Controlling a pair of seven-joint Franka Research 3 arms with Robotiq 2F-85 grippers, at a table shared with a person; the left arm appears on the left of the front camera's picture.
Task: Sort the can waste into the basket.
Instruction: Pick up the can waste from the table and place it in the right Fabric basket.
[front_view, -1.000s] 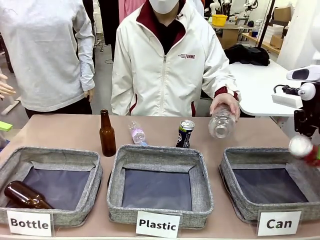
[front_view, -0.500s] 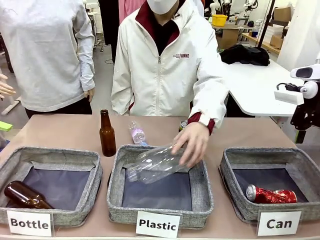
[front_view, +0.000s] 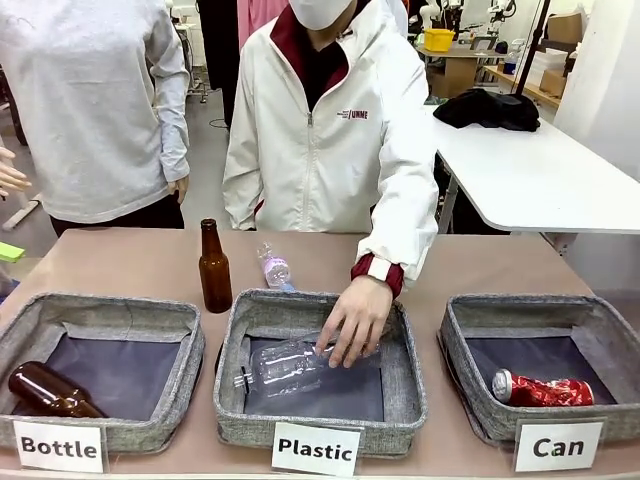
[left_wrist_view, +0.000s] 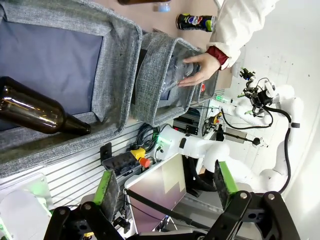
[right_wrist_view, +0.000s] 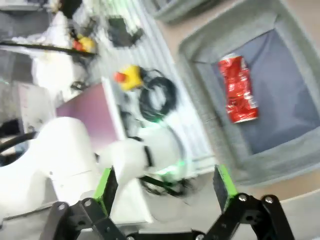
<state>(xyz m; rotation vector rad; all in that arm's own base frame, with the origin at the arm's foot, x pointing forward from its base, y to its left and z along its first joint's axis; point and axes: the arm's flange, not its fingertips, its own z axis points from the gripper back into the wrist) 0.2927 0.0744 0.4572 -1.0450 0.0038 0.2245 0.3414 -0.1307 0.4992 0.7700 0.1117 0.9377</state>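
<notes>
The red can (front_view: 543, 389) lies in the Can basket (front_view: 520, 308). The black-and-blue can (left_wrist_view: 196, 22) sits on the table (front_view: 130, 260), so I'd judge that pick is your next step. Your right gripper (right_wrist_view: 165, 184) gapes empty, red can at one o'clock, well apart. Your left gripper (left_wrist_view: 165, 182) gapes too, black-and-blue can far off at twelve. Mind the person's hand (front_view: 352, 322) in the Plastic basket (front_view: 300, 303).

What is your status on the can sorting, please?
Left gripper, right gripper open, empty. Red can lying in Can basket. Black-and-blue can on table, not yet binned. Person's hand in Plastic basket, sleeve close to that can.
</notes>
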